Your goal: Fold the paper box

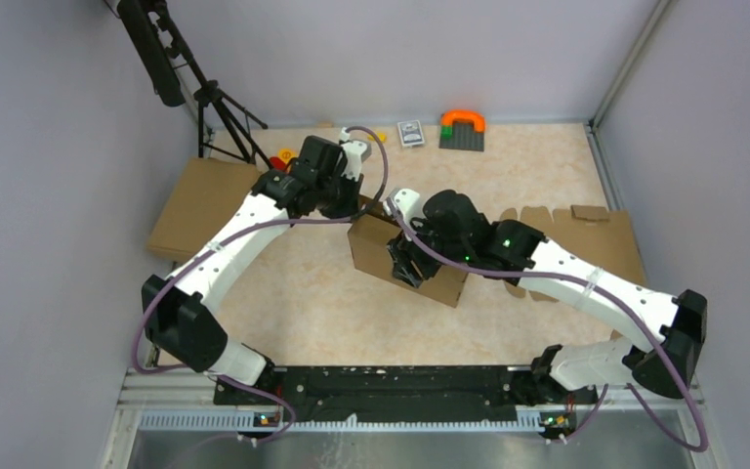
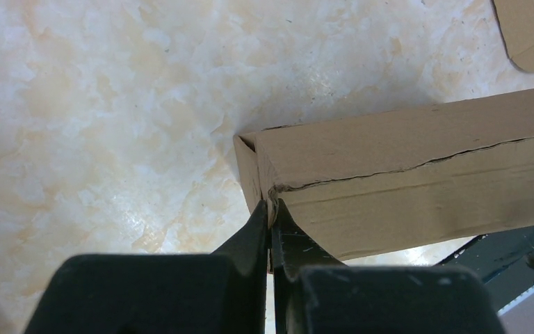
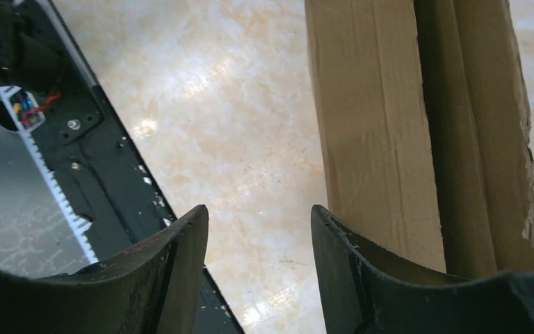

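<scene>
- Top external view: across the worktop (image 1: 332,313) both arms reach in toward the middle. The left arm (image 1: 244,230) is stretched long from its base, and the right arm (image 1: 586,283) is folded back from the right, wrist tipped down.
- The paper box (image 1: 439,285) sits near the worktop's centre, skewed to the near edge. It is already raised into a shallow shape, with a flat cardboard sheet (image 1: 195,205) well apart on the right.
- My right pincer (image 3: 259,226) is spread with only bare worktop in the gap. One finger (image 3: 361,278) lies just beside the box's long wall.
- My left pincer (image 2: 271,212) is pressed together, tips at the box's corner. I cannot tell whether a sliver of card is nipped there.
- A seam (image 2: 417,167) gapes along the long side, so I judge the step in hand to be seating that flap.
- To do it well, I'd hold the left as an anchor at the corner. I'd shift the right sideways until the wall sits between its fingers, then squeeze gently along the seam so the card doesn't buckle.
</scene>
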{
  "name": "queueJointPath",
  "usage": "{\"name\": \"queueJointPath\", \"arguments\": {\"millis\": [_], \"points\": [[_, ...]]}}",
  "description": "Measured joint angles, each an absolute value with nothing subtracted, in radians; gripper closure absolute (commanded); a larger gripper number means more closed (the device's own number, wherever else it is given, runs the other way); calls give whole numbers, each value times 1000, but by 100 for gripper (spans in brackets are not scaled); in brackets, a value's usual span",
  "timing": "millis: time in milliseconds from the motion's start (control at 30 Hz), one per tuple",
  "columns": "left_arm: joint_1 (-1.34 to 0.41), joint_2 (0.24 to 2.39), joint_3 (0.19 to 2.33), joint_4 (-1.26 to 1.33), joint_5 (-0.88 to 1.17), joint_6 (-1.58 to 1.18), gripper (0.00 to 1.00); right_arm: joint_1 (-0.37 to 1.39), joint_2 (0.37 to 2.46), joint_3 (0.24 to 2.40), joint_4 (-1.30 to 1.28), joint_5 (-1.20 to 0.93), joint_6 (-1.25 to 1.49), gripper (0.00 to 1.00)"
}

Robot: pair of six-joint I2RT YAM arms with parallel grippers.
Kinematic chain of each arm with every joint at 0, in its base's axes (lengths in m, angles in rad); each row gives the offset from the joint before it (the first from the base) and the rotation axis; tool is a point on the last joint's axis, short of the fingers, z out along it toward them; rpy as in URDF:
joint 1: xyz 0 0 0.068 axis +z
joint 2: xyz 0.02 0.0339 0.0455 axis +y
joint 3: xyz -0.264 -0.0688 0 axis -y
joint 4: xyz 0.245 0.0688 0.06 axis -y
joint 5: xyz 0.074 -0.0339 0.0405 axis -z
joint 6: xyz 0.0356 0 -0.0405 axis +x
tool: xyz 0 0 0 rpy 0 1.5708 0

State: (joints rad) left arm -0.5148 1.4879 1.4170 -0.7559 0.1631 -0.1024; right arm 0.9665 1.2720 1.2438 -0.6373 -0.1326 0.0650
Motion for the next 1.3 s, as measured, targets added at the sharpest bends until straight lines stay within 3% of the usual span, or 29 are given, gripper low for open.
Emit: {"name": "queueJointPath", "arguments": {"millis": [400,833,1300], "points": [[-529,1488,1416,-756,154,-102,100,1000,1269,1125,-542,51,-43,45],[-546,1478,1406,-752,123,-95,100,1008,1271,1114,-510,213,-100,75],[-573,1418,1346,-741,80,-105,100,1008,1282,1112,-513,247,-92,77]]}}
